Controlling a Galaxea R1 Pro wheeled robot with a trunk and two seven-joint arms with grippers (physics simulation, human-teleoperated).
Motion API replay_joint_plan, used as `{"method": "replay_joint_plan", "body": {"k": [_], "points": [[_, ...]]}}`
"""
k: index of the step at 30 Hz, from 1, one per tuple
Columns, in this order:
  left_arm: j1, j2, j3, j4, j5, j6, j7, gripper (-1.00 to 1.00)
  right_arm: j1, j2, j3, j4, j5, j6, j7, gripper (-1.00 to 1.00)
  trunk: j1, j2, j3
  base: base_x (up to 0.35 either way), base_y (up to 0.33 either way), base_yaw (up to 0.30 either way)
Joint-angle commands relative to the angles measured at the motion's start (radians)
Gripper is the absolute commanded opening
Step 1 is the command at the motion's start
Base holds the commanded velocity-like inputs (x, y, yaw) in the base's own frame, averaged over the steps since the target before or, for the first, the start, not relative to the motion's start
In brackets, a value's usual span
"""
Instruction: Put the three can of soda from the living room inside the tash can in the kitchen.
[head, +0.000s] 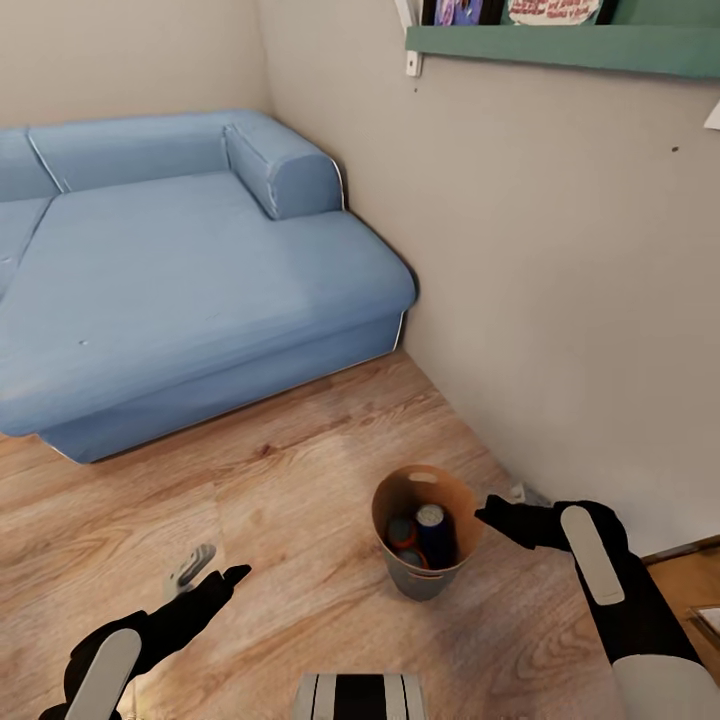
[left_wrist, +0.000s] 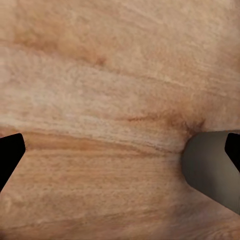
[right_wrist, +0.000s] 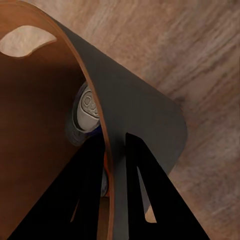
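- From the head view we see the trash can (head: 428, 535) standing upright on the light wood plank floor (head: 300, 500), at about five o'clock from the picture's middle, close to the beige wall (head: 560, 300).
- Inside the bin we make out the dark blue soda can (head: 434, 530) with its grey top, upright against the copper inner wall, and an orange soda can (head: 402, 532) just beside it at its nine o'clock. A further bit of orange shows lower in the bin, but we cannot tell whether it is the third can.
- Our right gripper (head: 492, 515) sits at the bin's three o'clock, its dark fingertips reaching the rim.
- In the right wrist view the right gripper (right_wrist: 116, 150) straddles the bin's wall: one finger (right_wrist: 92, 190) is inside, the other (right_wrist: 147, 195) outside against the grey outer wall (right_wrist: 145, 125). The jaws stand narrow, closed onto the rim, with the thin wall between them.
- The same view shows the blue can's grey top (right_wrist: 86, 107) just beyond the inner finger, near it but apart, as far as we can tell.
- Our left gripper (head: 222, 580) hovers over bare floor at the bin's nine o'clock, well apart from it.
- In the left wrist view its two fingertips (left_wrist: 10, 152) lie at opposite edges, so the jaws stand wide with wood floor and part of the grey bin in view between them.
- The blue sofa (head: 180, 290) fills the ten o'clock part of the head view, and a green shelf (head: 560, 45) hangs on the wall at one o'clock.
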Motion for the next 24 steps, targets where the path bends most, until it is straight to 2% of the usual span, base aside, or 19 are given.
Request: {"method": "replay_joint_plan", "body": {"k": [1, 2, 13, 19, 24], "points": [[-0.001, 0.001, -0.001, 0.0, 0.0, 0.0, 0.0, 1.0, 0.0, 0.001, -0.002, 0.043, -0.019, 0.0, 0.002, -1.0, 0.0, 0.0, 0.0, 0.0, 0.0, 0.0], [-0.001, 0.002, -0.001, 0.0, 0.0, 0.0, -0.001, 1.0, 0.0, 0.001, -0.002, 0.044, -0.019, 0.0, 0.002, 1.0, 0.0, 0.0, 0.0, 0.0, 0.0, 0.0], [0.0, 0.009, 0.001, 0.034, -0.009, -0.004, 0.002, 1.0, 0.002, 0.0, -0.002, 0.015, -0.019, 0.0, 0.005, 1.0, 0.0, 0.0, 0.0, 0.0, 0.0, 0.0], [0.004, 0.012, -0.006, 0.076, -0.018, -0.012, 0.006, 1.0, 0.012, 0.001, -0.004, -0.115, -0.017, 0.0, 0.005, 1.0, 0.0, 0.0, 0.0, -0.005, 0.0, 0.0], [0.006, 0.012, -0.008, 0.09, -0.025, -0.014, 0.006, 1.0, 0.016, 0.0, -0.003, -0.159, -0.018, 0.0, 0.006, 1.0, 0.0, 0.0, 0.0, -0.078, 0.0, 0.0]]}}
